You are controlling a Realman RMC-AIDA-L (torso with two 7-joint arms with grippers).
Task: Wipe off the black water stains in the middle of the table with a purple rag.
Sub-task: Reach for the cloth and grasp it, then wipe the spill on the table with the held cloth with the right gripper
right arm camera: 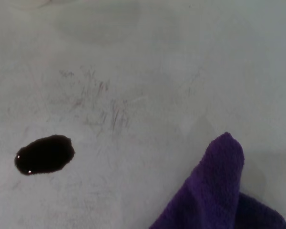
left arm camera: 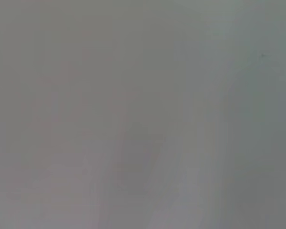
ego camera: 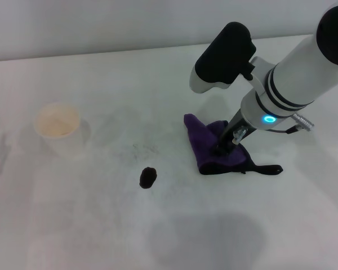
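The purple rag (ego camera: 205, 147) lies bunched on the table (ego camera: 158, 79) right of centre, its black loop tab (ego camera: 268, 169) trailing to the right. My right gripper (ego camera: 225, 147) reaches down into the rag and is closing on it. In the right wrist view a fold of the rag (right arm camera: 214, 191) stands up close to the camera. The black water stain (ego camera: 148, 177), a small dark oval, sits to the left of the rag and apart from it. It also shows in the right wrist view (right arm camera: 44, 154). My left gripper is out of view; its wrist view shows only plain grey surface.
A white paper cup (ego camera: 57, 126) stands at the left of the table. Faint grey scratch marks (ego camera: 141, 149) lie between the cup and the rag, and they show in the right wrist view (right arm camera: 100, 100) too. A shadow falls on the front of the table.
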